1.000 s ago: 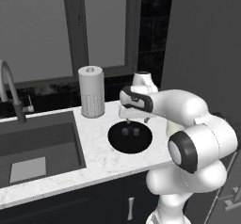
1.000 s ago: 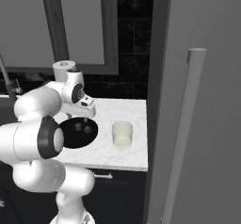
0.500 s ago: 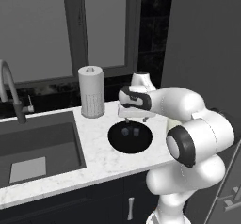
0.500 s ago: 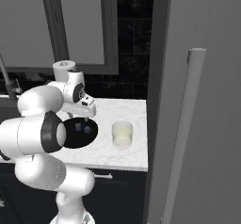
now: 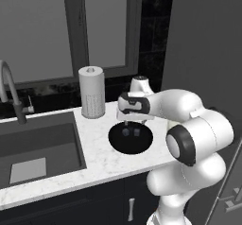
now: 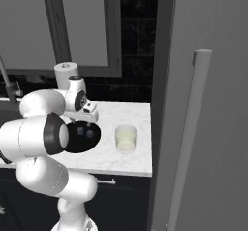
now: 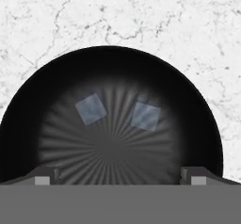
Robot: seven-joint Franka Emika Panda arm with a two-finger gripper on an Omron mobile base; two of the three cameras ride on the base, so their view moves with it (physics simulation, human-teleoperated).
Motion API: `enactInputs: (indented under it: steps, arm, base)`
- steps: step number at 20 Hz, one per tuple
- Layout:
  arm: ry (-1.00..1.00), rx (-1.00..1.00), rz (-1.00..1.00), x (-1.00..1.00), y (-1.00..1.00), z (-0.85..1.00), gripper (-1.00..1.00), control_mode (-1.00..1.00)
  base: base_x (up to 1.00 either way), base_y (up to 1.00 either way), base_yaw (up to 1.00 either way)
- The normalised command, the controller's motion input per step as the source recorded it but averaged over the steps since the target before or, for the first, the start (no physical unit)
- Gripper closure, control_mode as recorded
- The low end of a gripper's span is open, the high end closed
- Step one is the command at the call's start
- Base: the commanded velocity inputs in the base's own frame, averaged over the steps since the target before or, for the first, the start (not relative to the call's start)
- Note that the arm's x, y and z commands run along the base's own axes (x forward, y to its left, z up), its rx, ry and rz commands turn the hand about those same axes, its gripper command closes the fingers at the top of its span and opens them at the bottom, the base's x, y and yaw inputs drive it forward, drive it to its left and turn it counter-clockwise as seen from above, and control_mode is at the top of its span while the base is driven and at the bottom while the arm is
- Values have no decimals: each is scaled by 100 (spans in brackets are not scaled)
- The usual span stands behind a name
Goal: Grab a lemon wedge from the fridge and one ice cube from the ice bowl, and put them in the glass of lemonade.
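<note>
Hand [image 7: 120, 173]: hangs above the ice bowl [image 7: 28, 124], pointing down into it. Fingers spread wide; one tip [image 7: 44, 175] and the other sit near opposite sides of the bowl's span in the hand view. Nothing lies between them and they touch nothing.

Ice bowl [image 5: 115, 142]: wide, shallow, black, standing on the white marble desk [image 5: 94, 160]. In the left base view the hand [image 5: 131, 123] sits over the bowl's far half.

Ice cubes: two pale translucent cubes on the bowl floor, side by side and slightly apart. One ice cube [image 7: 91, 108] lies left of bowl centre in the hand view, the other cube [image 7: 145, 116] right of centre. Both lie beyond the fingertips, toward the bowl's far wall.

Glass of lemonade [image 6: 125, 138]: short clear tumbler with pale yellow liquid, upright on the desk just beside the bowl [image 6: 92, 140], between the bowl and the fridge [image 6: 213, 104]. Bare marble separates the glass from the bowl rim.

Paper-towel roll [image 5: 91, 92]: upright behind the bowl, near the window wall, apart from the rim.

Sink [image 5: 38, 146]: dark rectangular basin beside the bowl on the side away from the glass, a strip of marble between them.

Desk front edge: near the bowl's front rim, with a narrow band of marble between.

Fridge: tall grey door with a long bar handle [image 6: 189, 142], rising at the desk's end beyond the glass.

Lemon wedge: cannot tell where it is.
</note>
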Motion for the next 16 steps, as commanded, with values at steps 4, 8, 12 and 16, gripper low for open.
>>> enactInputs:
  steps: [4,8,12,16]
  arm:
    - [0,-1,12,5,-19,-1,-100,-100]
    - [14,-9,0,3,32,0,-100,-100]
    - [21,-4,8,11,-2,-17,-100,-100]
    - [1,0,5,6,-3,-27,-100,-100]
  base:
    - [0,0,0]
    - [0,0,0]
    - [0,0,0]
    - [0,0,0]
